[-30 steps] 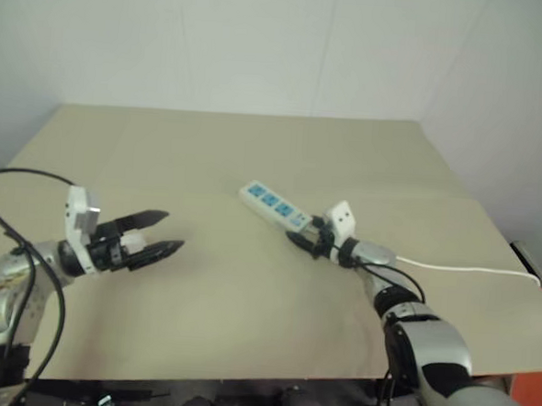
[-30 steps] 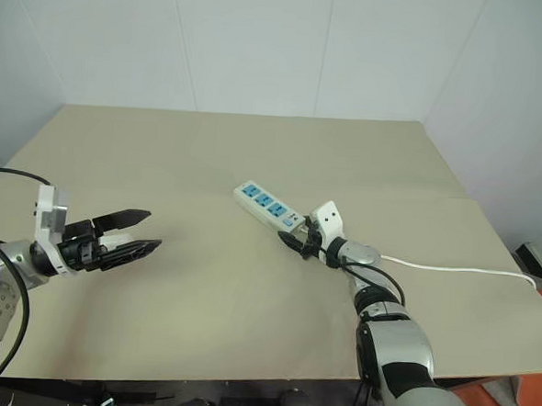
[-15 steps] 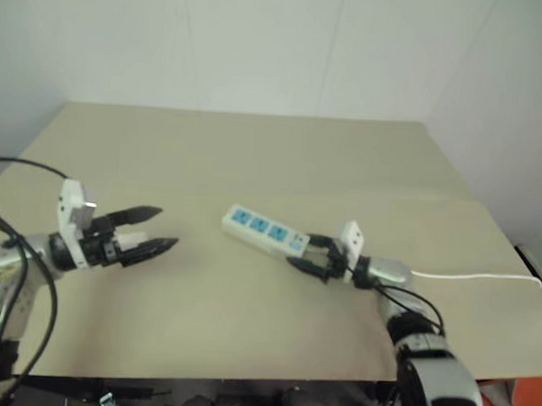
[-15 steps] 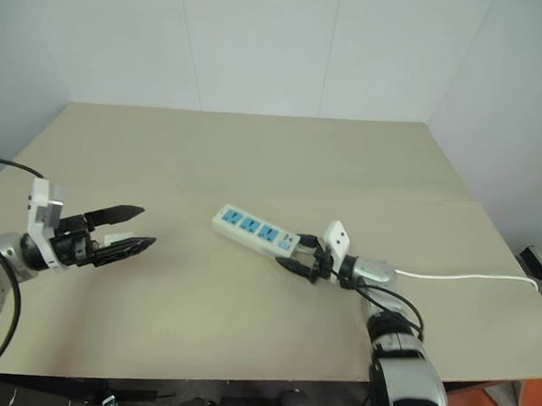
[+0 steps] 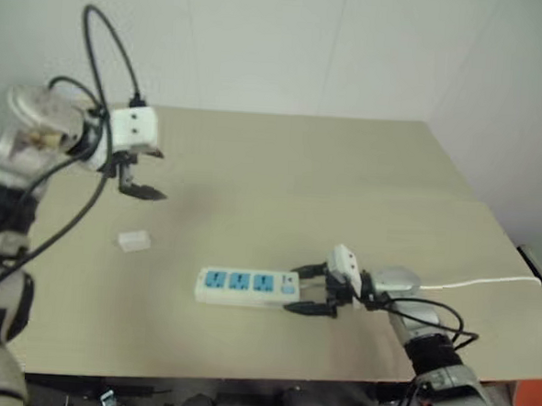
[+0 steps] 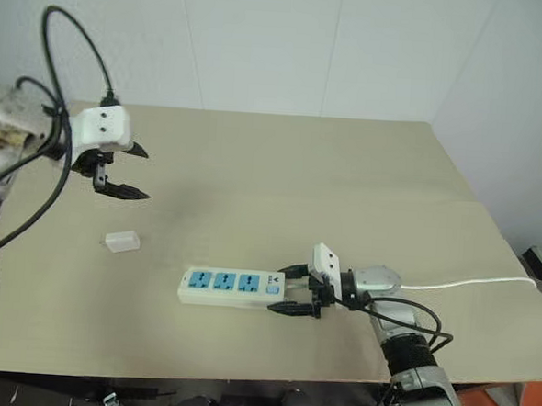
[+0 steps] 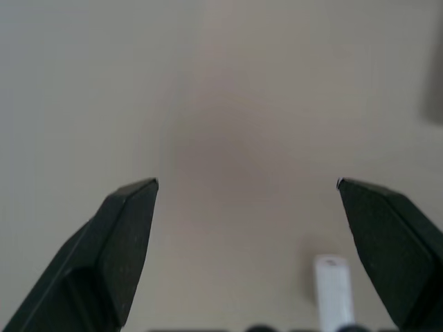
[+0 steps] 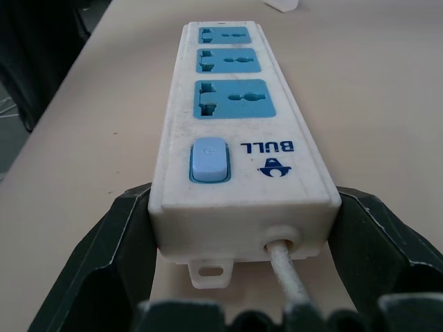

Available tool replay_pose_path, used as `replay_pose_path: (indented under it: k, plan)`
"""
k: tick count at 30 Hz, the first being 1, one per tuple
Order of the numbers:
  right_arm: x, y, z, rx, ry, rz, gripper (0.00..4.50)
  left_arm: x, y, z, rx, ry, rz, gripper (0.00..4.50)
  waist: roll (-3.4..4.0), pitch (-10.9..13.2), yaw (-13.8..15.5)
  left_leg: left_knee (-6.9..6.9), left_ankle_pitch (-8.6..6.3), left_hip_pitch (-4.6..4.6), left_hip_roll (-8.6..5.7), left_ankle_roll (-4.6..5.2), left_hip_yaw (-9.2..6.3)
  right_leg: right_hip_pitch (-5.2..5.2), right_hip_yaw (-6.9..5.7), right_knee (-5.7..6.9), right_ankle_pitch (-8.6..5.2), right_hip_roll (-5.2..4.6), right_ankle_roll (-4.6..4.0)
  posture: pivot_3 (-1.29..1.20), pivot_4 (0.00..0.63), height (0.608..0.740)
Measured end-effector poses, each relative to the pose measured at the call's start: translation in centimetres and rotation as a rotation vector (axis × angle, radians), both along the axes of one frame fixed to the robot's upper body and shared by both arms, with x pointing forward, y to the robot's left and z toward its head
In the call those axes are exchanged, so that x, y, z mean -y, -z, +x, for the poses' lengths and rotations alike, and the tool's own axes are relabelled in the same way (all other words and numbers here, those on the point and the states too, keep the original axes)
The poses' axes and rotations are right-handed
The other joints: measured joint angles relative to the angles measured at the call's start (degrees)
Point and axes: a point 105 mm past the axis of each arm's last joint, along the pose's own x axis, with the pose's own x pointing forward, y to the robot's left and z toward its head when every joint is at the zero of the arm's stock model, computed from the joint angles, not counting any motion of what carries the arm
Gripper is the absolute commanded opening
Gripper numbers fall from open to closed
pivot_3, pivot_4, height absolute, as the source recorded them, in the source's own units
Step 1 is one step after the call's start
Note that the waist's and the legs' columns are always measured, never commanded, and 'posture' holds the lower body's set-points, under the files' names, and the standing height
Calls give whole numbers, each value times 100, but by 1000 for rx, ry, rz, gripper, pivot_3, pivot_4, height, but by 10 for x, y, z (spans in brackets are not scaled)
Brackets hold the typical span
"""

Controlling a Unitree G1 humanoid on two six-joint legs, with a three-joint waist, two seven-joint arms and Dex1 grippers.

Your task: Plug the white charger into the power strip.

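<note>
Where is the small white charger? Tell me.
The small white boxy charger lies on the tan table, on the robot's left, beyond the long white power strip's far end.

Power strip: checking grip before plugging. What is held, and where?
The right hand clamps the long white power strip at its switch end; the left hand is empty.

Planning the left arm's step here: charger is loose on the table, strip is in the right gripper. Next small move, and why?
Probably lower the left gripper onto the white charger. Its fingers are open and hold nothing, hanging above the table, while the charger lies loose below, apart from the power strip. The right gripper already clasps the strip's switch end, with all three sockets free.
</note>
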Motion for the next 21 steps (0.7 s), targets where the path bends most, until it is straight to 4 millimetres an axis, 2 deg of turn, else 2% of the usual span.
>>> replay_pose_path:
  k: [2,5,8,11,17,21]
  plan:
    - [-1,1,1,-1,5,2,3409,-9,9,1,-85,-54,120,4500,5,3,-12,-1,0,2,0,1,0,-1,3,1,-1,0,0,0,150,740]
    - [-2,3,1,5,13,1,3409,-25,35,3,-221,-139,292,4500,5,4,-10,1,0,1,1,1,-4,-3,2,9,0,1,1,0,150,740]
    - [-4,4,2,13,16,4,3409,-31,50,3,-286,-147,404,4500,2,6,-8,3,0,-10,2,1,-5,-12,2,9,0,1,1,0,150,740]
    - [-6,3,2,30,19,9,3409,-30,52,5,-302,-148,420,4500,2,6,2,5,1,-37,2,1,-5,-39,2,14,1,1,0,0,150,740]
    - [-9,3,3,31,28,16,3409,-17,60,6,-317,-103,389,4500,2,6,-12,6,1,-32,2,2,-5,-40,5,25,2,1,0,0,150,740]
    - [-10,3,4,40,29,14,3409,-19,80,0,-361,-74,407,4500,2,6,-17,6,1,-28,2,2,-5,-41,6,35,2,2,0,0,150,740]
